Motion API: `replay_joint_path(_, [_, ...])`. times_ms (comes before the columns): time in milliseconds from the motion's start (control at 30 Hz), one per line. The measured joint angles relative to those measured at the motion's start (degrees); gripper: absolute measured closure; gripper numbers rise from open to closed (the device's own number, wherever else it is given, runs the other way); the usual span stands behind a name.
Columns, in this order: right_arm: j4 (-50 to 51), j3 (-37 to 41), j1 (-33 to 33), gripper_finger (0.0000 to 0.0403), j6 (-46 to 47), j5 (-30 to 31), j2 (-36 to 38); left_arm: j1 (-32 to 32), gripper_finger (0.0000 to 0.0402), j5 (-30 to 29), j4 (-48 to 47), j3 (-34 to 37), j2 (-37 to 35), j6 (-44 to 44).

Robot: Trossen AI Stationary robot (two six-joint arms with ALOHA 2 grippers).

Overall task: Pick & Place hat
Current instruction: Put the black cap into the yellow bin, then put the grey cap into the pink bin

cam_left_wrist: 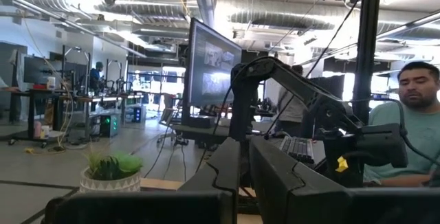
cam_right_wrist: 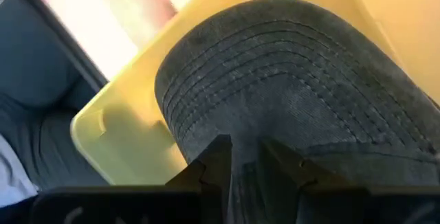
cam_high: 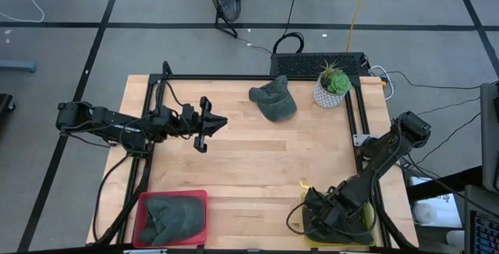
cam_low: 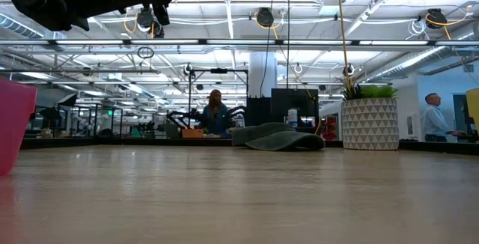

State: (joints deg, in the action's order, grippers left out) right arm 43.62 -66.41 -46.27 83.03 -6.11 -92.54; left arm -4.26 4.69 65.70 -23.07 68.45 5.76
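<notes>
The right gripper [cam_high: 321, 216] is down inside the shallow yellow plastic tray [cam_right_wrist: 130, 131] at the near right corner of the pale wooden counter [cam_high: 249, 160]. Its jaws are slightly open just above the stitched brim of a dark grey-green cloth cap [cam_right_wrist: 289, 107], which fills the tray directly ahead of and under the jaws.

The left gripper [cam_high: 204, 123] hovers above the counter's left half, jaws drawn close with nothing between them.

A second grey-green cap [cam_high: 273, 100] lies crumpled on the counter well beyond both sets of jaws, just beside a white patterned pot holding a green plant [cam_high: 333, 86]. A third cap [cam_high: 171, 216] sits in the red plastic tray [cam_high: 144, 207], behind and to the side of the left jaws.

The cap looks light and soft: the crown will likely sag and fold under its own weight, while the rows of stitching suggest the brim is stiffer. The brim edge, or the seam where brim meets crown, seems the best place to grip, since a thin fold of crown fabric could slip out. The cloth looks matte and should not be slippery, and there is little risk of damage.
</notes>
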Motion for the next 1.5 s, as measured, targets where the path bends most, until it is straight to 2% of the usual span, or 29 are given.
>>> replay_joint_path(400, [-3.5,5.4,-0.2,0.0345,3.2,-0.8,0.2,-0.2,0.0364,0.0,-0.5,0.0,0.0,0.6])
replay_joint_path(767, [7.7,-1.6,-0.3,0.0345,6.1,5.6,6.4,-0.2,0.0364,-0.2,-0.8,0.0,0.0,0.5])
replay_joint_path(900, [13.1,-4.8,-1.5,0.0345,8.9,3.1,7.1,-0.2,0.0364,-0.2,-1.0,0.0,0.0,0.5])
replay_joint_path(1200, [13.5,-5.3,-6.3,0.0345,14.1,-3.2,6.7,-0.2,0.0364,-0.3,-1.2,0.0,0.0,0.4])
replay_joint_path(1367, [16.1,-5.3,-7.9,0.0347,16.2,1.3,6.7,-0.2,0.0364,-0.3,-1.2,0.0,0.0,0.4])
replay_joint_path(1500, [17.0,-5.3,-7.2,0.0356,12.6,13.6,6.8,-0.2,0.0364,-0.3,-1.2,0.0,0.0,0.4])
